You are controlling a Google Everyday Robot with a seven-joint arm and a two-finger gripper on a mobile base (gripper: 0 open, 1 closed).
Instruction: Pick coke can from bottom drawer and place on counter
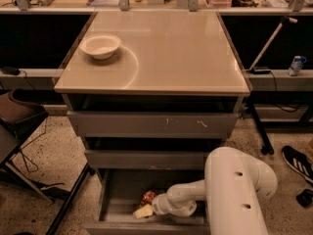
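Speckled floor [49, 170] all around, dim room, cluttered shelves far at the back. Down low: small shiny red coke can [148, 198], inside the open bottom drawer [115, 195], the deep grey metal one, near the middle of it. Not out yet. Right beside the can, touching or nearly touching: pale gripper [144, 211] at the end of the fat white robot arm [234, 190], reaching in from the right side of the view. Cannot tell if open, shut, or clamped on the can. So, by the look of it: reaching done, grabbing maybe under way, lifting and putting down both left to do. Above the can, two thinner grey drawers [151, 124], each with a dark gap over it. On top, big glossy beige counter [186, 48], with lots of bare room for the can. Only a round white bowl [100, 46] there, near the left edge, by a faint ring mark. Off to the sides: dark chair [22, 116] on the left, black shoe [296, 160] on the right.
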